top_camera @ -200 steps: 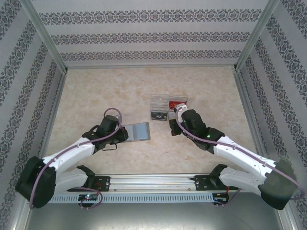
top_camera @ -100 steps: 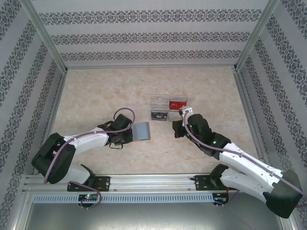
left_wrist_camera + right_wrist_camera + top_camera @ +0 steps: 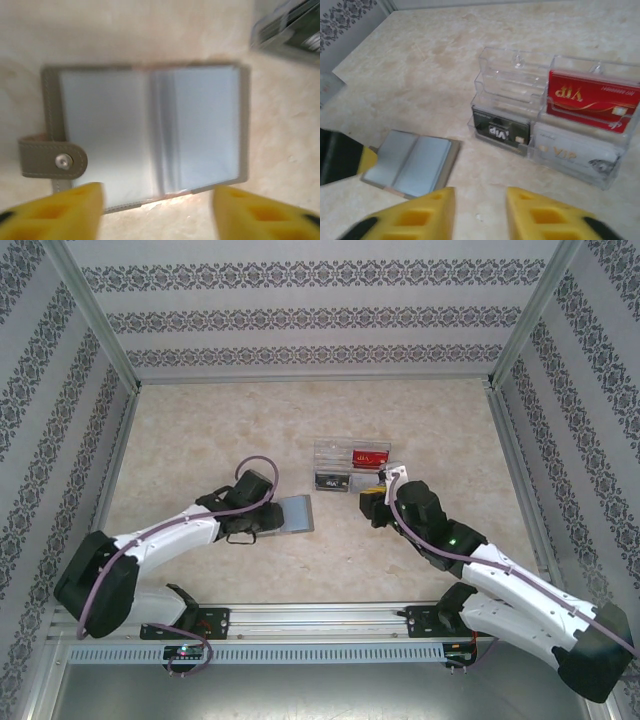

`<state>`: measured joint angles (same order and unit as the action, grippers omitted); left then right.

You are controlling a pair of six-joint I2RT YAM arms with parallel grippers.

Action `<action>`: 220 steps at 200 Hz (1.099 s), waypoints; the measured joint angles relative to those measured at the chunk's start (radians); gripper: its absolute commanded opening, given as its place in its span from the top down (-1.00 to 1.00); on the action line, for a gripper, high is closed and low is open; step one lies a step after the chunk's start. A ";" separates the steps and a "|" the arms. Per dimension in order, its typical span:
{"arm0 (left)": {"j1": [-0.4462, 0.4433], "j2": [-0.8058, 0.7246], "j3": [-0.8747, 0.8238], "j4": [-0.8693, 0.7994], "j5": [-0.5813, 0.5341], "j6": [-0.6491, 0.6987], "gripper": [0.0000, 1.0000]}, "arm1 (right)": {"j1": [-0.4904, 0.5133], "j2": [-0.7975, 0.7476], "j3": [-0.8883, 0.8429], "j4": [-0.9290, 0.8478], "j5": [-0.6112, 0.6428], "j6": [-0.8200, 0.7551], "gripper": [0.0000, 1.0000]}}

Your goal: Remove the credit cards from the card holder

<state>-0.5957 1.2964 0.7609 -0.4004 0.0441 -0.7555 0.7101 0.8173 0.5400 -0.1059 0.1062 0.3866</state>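
Elbow swung out, left gripper point(image 3: 157, 192) spreads wide by the soft grey card holder point(image 3: 150, 132), open flat on the marbled table point(image 3: 445, 60). Right gripper point(image 3: 480, 197) gapes, empty. Glossy credit cards point(image 3: 592, 97) stand in the clear acrylic tray point(image 3: 515, 75).

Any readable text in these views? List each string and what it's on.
"VIP": on the red card.
"VIP": on the black card.
"VIP": on the white card, faint.
Small print along the red card's edge: too small to read.
Card holder: no text.
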 measured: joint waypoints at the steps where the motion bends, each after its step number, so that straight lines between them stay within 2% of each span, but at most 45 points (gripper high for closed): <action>1: 0.000 -0.002 0.003 -0.003 -0.003 0.000 -0.85 | -0.001 -0.002 -0.001 0.000 0.004 0.002 -0.10; 14: 0.000 -0.026 0.064 -0.051 -0.060 0.010 -1.00 | -0.016 -0.027 -0.013 0.004 0.025 0.006 -0.29; 21: 0.000 -0.036 0.096 -0.077 -0.095 0.015 -0.99 | -0.029 -0.038 -0.020 0.006 0.034 0.008 -0.44; 26: 0.000 -0.042 0.117 -0.093 -0.121 0.019 -0.99 | -0.040 -0.046 -0.025 0.007 0.039 0.004 -0.65; 41: 0.000 -0.059 0.182 -0.147 -0.217 0.030 -0.99 | -0.077 -0.063 -0.043 0.014 0.068 0.018 -0.79; 48: 0.000 -0.064 0.216 -0.175 -0.276 0.034 -0.99 | -0.094 -0.067 -0.051 0.014 0.082 0.026 -0.95; 87: 0.024 -0.081 0.294 -0.218 -0.584 0.083 -0.99 | -0.172 -0.058 -0.089 0.052 0.206 0.034 -0.96; 104: 0.069 -0.079 0.294 -0.218 -0.701 0.124 -0.99 | -0.197 -0.031 -0.091 0.071 0.291 0.026 -0.97; 123: 0.144 -0.079 0.273 -0.159 -0.778 0.215 -0.99 | -0.245 0.019 -0.091 0.106 0.378 0.002 -0.96; 155: 0.335 -0.056 0.195 -0.039 -0.790 0.349 -0.99 | -0.390 0.143 -0.089 0.185 0.400 -0.088 -0.96; 184: 0.539 -0.037 0.089 0.074 -0.665 0.425 -0.99 | -0.539 0.267 -0.061 0.216 0.362 -0.127 -0.96; 201: 0.603 -0.020 0.009 0.156 -0.586 0.465 -0.99 | -0.575 0.322 -0.055 0.274 0.337 -0.165 -0.96; 220: 0.635 0.050 -0.020 0.218 -0.537 0.488 -0.99 | -0.585 0.388 -0.052 0.359 0.314 -0.217 -0.96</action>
<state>0.0395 1.3460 0.7406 -0.1825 -0.4927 -0.2672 0.1249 1.2057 0.4877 0.2531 0.4198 0.1699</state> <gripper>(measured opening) 0.996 0.982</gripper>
